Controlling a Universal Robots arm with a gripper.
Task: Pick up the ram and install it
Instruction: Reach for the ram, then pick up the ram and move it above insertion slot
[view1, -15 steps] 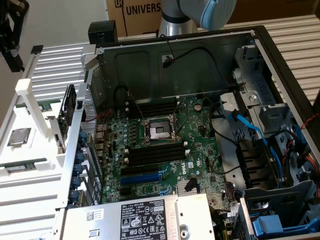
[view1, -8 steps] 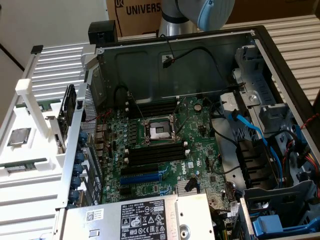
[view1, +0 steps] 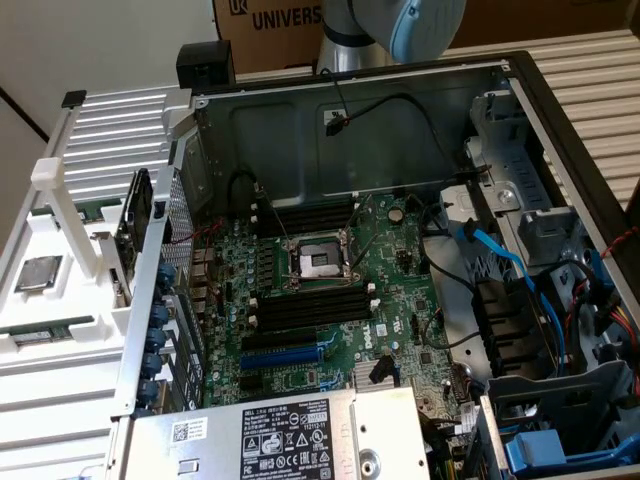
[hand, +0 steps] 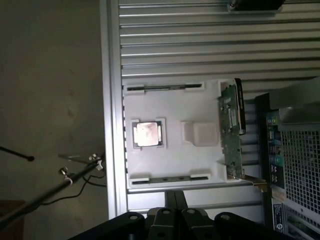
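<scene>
- The black fingers (hand: 171, 200) are pressed together and empty, above the white plastic holder (hand: 170, 107).
- The long, thin green ram stick (hand: 170, 178) lies in the holder's near groove, at the exterior view's left of the open grey computer case (view1: 400, 120).
- Risk, as I judge it: an off-centre grab could tip the stick or strike the upright dark expansion card (hand: 231, 130) nearby.
- The exterior view gives the motherboard's black memory slots (view1: 305, 305); the wrist view gives a second stick (hand: 165, 88).
</scene>
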